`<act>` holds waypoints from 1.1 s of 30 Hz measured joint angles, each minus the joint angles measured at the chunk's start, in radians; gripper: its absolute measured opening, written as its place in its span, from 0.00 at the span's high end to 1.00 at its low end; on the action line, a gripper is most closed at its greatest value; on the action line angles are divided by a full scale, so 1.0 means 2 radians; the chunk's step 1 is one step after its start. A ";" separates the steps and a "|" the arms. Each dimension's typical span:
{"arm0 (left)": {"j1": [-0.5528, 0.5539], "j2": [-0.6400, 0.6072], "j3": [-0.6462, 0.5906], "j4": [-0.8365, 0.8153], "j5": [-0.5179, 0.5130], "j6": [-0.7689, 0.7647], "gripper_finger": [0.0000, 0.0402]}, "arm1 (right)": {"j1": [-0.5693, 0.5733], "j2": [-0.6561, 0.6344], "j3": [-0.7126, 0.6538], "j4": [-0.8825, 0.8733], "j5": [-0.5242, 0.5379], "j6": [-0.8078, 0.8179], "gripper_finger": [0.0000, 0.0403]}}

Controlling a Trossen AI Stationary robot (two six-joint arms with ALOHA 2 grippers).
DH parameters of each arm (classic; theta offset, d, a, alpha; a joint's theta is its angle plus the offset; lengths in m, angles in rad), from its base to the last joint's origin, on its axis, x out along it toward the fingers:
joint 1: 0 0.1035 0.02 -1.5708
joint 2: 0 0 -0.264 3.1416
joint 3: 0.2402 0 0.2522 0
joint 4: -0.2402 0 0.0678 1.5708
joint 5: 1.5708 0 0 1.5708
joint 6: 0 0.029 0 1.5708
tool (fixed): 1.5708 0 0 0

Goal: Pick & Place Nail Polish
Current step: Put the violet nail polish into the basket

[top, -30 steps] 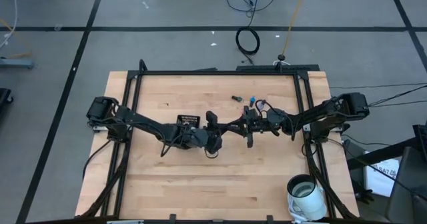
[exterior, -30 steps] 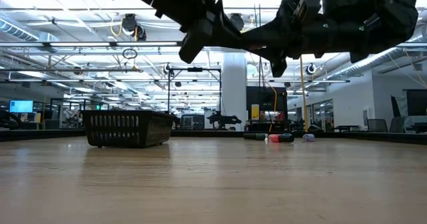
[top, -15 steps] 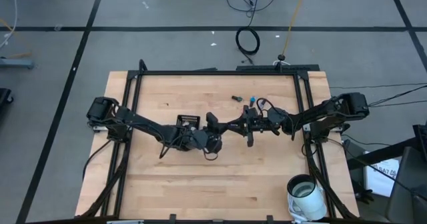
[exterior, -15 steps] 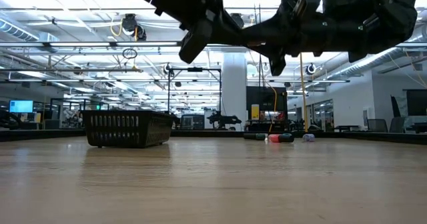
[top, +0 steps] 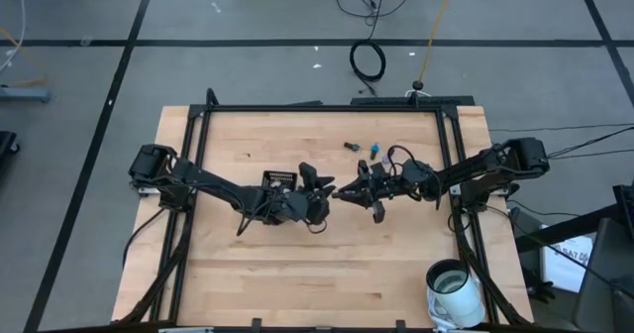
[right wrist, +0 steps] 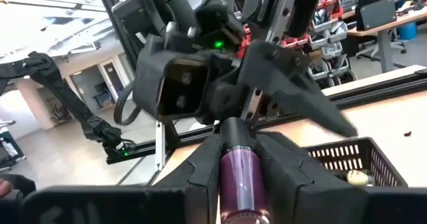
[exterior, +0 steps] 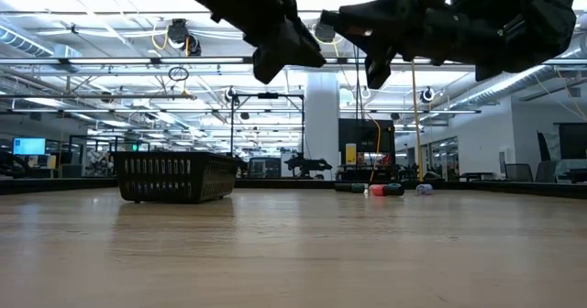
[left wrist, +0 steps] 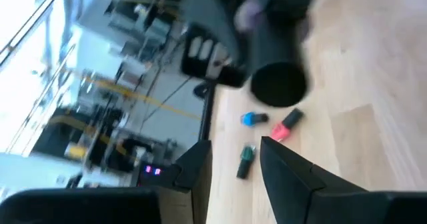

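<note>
My right gripper (top: 343,192) hovers above the table's middle, shut on a purple nail polish bottle (right wrist: 237,174) with a dark cap. My left gripper (top: 319,182) faces it from the table's left, open, its fingers (left wrist: 293,177) standing short of the right gripper's tip; it holds nothing. Three more nail polish bottles lie on the table in its far half, just right of centre: a blue one (left wrist: 252,119), a red one (left wrist: 285,125) and a dark green one (left wrist: 245,161). The black slotted tray (top: 280,180) rests on the table under my left arm. My right gripper pinches the purple bottle's glass body (right wrist: 235,163) between its two fingers. The bottle lies along the fingers, its dark cap (right wrist: 233,129) pointing forward toward my left gripper. The fingers reach about level toward the table's left. The bottle is lifted clear of the table.
The tray (right wrist: 353,159) holds at least one small item (right wrist: 357,177). The table has a black frame (top: 327,108) along its far edge. A white bucket (top: 454,291) stands at the table's near right corner. Bare wood lies toward the near edge.
My right gripper has risen a little with the purple bottle and turned its fingers toward my left gripper. My left gripper has turned to face the right gripper.
</note>
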 joint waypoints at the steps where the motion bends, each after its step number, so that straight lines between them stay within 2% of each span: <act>1: -0.002 0.000 0.000 -0.001 -0.014 -0.011 0.69 | 0.000 0.000 0.000 -0.001 0.000 0.000 0.83; 4: -0.003 -0.013 0.000 -0.050 -0.024 -0.046 0.69 | 0.000 0.000 0.000 -0.003 -0.001 -0.002 0.83; 7: 0.001 -0.037 -0.008 -0.104 0.023 -0.118 0.69 | 0.000 0.000 0.000 -0.003 -0.011 -0.004 0.83; 9: 0.008 -0.056 -0.027 -0.109 0.069 -0.160 0.69 | 0.000 0.000 0.000 -0.006 -0.011 -0.008 0.83; 12: 0.015 -0.085 -0.065 -0.069 0.130 -0.208 0.69 | -0.001 0.000 0.000 -0.008 -0.010 -0.013 0.83; 15: 0.023 -0.094 -0.094 0.025 0.204 -0.264 0.69 | -0.001 0.000 0.000 -0.016 0.003 -0.024 0.83; 17: 0.027 -0.091 -0.102 0.078 0.233 -0.307 0.68 | -0.001 0.000 0.000 -0.020 0.014 -0.032 0.83; 22: 0.039 -0.072 -0.102 0.141 0.239 -0.381 0.68 | 0.000 0.000 0.000 -0.019 0.019 -0.048 0.83; 28: 0.049 -0.053 -0.102 0.160 0.243 -0.404 0.68 | 0.000 0.001 0.000 -0.020 0.020 -0.049 0.83; 33: 0.054 -0.045 -0.102 0.170 0.269 -0.402 0.68 | 0.000 0.001 -0.001 -0.021 0.017 -0.049 0.83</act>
